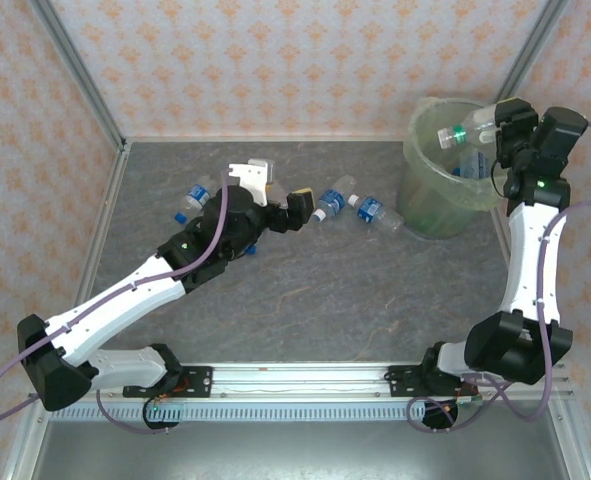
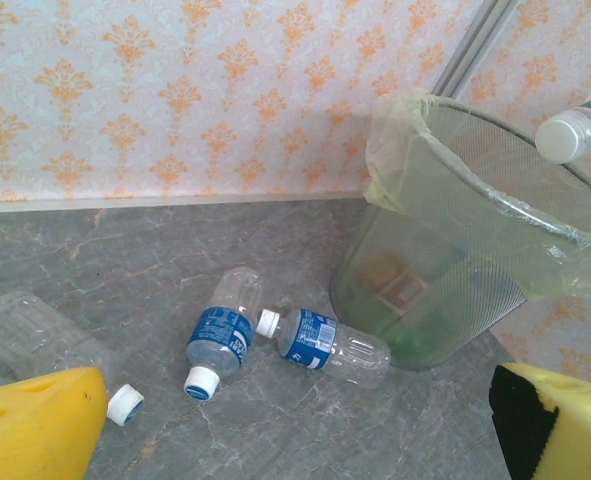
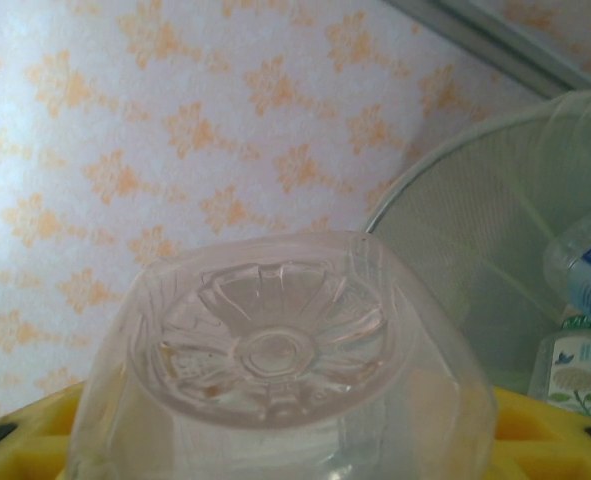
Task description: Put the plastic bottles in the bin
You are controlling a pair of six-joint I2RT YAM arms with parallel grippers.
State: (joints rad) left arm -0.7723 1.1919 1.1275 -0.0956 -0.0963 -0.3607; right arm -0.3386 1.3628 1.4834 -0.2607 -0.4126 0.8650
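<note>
The bin (image 1: 416, 160) is round, translucent pale green with a thin liner over its rim, and stands at the far right of the grey marbled table (image 1: 305, 300). The right gripper (image 1: 498, 126), its arm reared upright, clamps a clear green-labelled bottle (image 1: 465, 132) level above the bin's mouth. The left gripper (image 1: 297, 210), its arm stretched out, gapes wide well above a blue-labelled bottle (image 1: 332, 201) lying flat on the table.
</note>
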